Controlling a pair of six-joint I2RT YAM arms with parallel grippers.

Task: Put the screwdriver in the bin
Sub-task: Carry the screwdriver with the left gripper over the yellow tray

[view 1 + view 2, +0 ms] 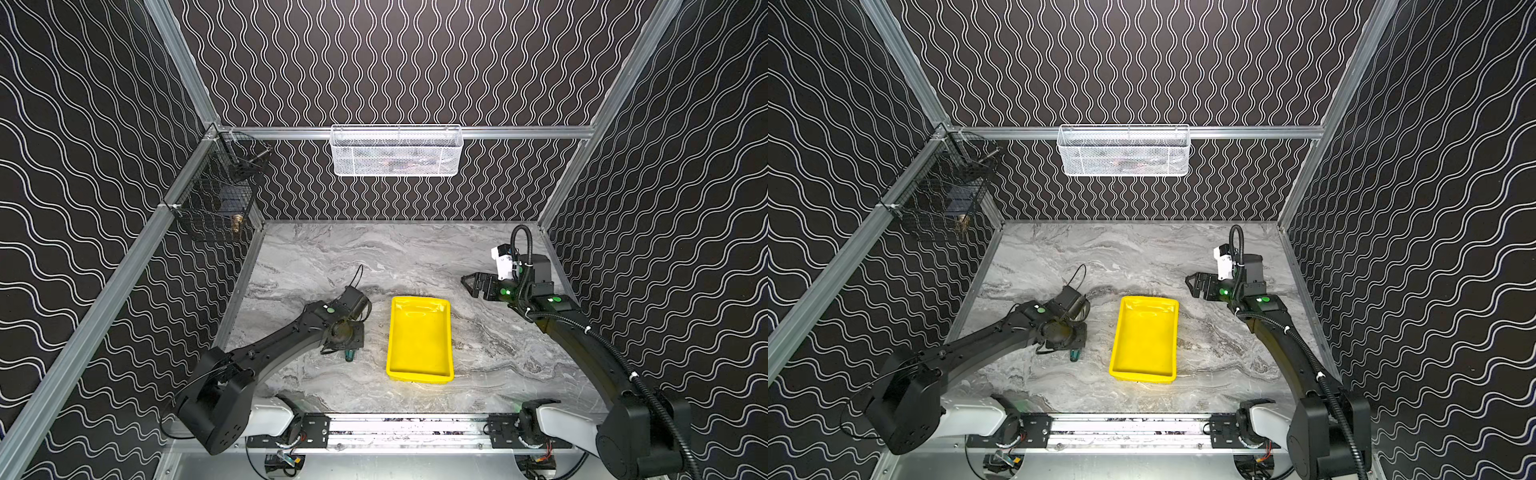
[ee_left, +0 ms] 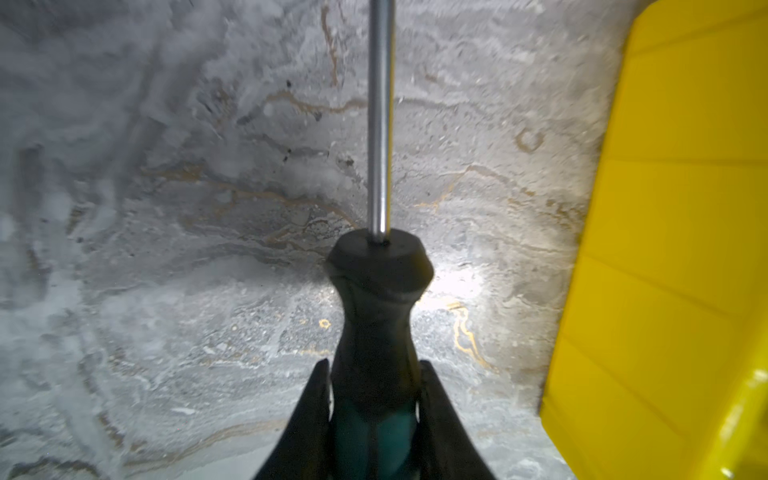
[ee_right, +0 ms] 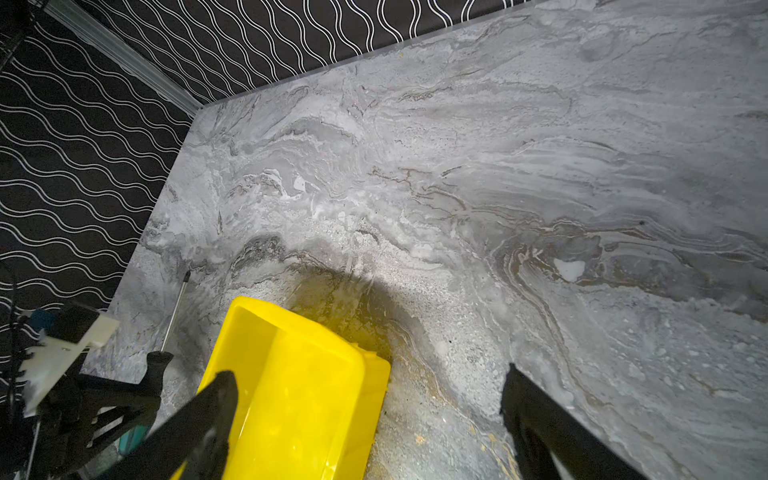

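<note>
The screwdriver (image 2: 379, 266) has a green-and-black handle and a thin metal shaft, and it points away from the wrist low over the marble table. My left gripper (image 2: 374, 374) is shut on its handle, one finger on each side. In both top views only the green handle end (image 1: 349, 354) (image 1: 1074, 354) shows under the left wrist. The bin (image 1: 419, 340) (image 1: 1144, 340) is a yellow tray with nothing in it, just right of the left gripper; its wall (image 2: 665, 249) stands beside the screwdriver. My right gripper (image 1: 469, 284) (image 3: 369, 374) hangs open above the bin's far right corner, holding nothing. In the right wrist view the shaft (image 3: 176, 307) shows beside the bin (image 3: 291, 395).
A white mesh basket (image 1: 397, 151) hangs on the back rail. A black wire basket (image 1: 216, 199) hangs on the left wall. Patterned walls close in the table on three sides, and a metal rail (image 1: 407, 428) runs along the front.
</note>
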